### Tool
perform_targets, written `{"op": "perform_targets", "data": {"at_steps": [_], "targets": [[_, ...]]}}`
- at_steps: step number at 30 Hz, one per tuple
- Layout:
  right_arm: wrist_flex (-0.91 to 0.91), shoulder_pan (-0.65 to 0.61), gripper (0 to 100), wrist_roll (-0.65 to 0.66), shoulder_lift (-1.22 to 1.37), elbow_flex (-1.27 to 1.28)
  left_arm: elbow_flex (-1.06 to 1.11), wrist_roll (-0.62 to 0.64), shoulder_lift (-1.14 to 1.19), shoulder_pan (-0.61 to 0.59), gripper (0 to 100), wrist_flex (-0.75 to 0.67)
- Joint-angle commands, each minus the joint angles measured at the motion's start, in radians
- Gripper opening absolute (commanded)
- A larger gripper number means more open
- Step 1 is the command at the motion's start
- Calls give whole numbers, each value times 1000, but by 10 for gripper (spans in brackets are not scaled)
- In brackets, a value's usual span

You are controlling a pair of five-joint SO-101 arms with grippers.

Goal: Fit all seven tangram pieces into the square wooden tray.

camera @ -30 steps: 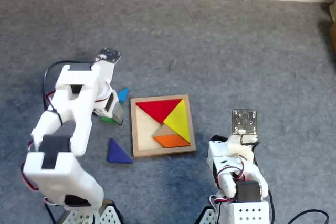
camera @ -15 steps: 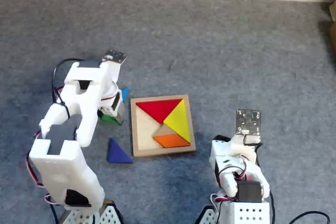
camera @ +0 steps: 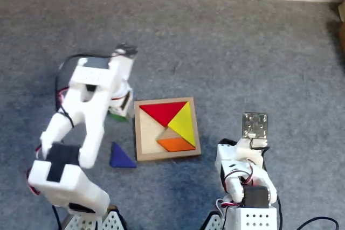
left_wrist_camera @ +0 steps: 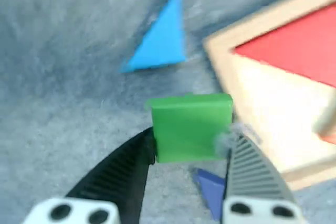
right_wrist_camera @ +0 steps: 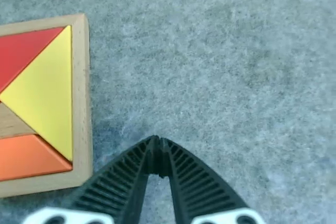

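Left pincer [left_wrist_camera: 191, 148] is clenched on the green square piece [left_wrist_camera: 191, 125], one finger on each of two opposite sides. In the high view a sliver of green [camera: 114, 115] shows under the left arm [camera: 89, 106], just beside the upper left corner of the square wooden tray [camera: 164, 101], outside it.

The light blue triangle [left_wrist_camera: 160, 38] lies on the grey desk [camera: 242, 52] near the tray's rim, apart from the green piece. The dark blue triangle [camera: 121, 156] lies flat on the desk just left of the tray's lower left corner, not touching it.

In the tray there are four pieces:
- red triangle [camera: 161, 111] along the far edge
- yellow triangle [camera: 184, 122] along the right edge, touching the red one
- orange piece [camera: 175, 144] at the near right
- small tan triangle [camera: 171, 133] between the orange piece and the two big triangles

The tray's left part is bare pale wood.

Right pincer [right_wrist_camera: 158, 153] is clenched on nothing, fingertips meeting. It sits over bare desk right of the tray, well apart from every loose piece. The right arm [camera: 242, 171] is folded back at the near edge.
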Motion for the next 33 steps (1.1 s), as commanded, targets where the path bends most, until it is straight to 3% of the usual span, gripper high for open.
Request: {"op": "perform_targets", "data": {"at_steps": [1,11,14,20,33], "targets": [[-28,13,12,-6,-7,143,-21,8,-68,108,17,5],[-30,13,12,-6,-8,143,-38,12,47,292,18,-6],[-30,13,12,-6,-8,143,-53,12,76,298,30,-14],[-30,13,12,-6,-8,143,-79,37,108,292,207,-9],[-30,13,12,-6,-8,143,-142,75,107,295,218,63]]}}
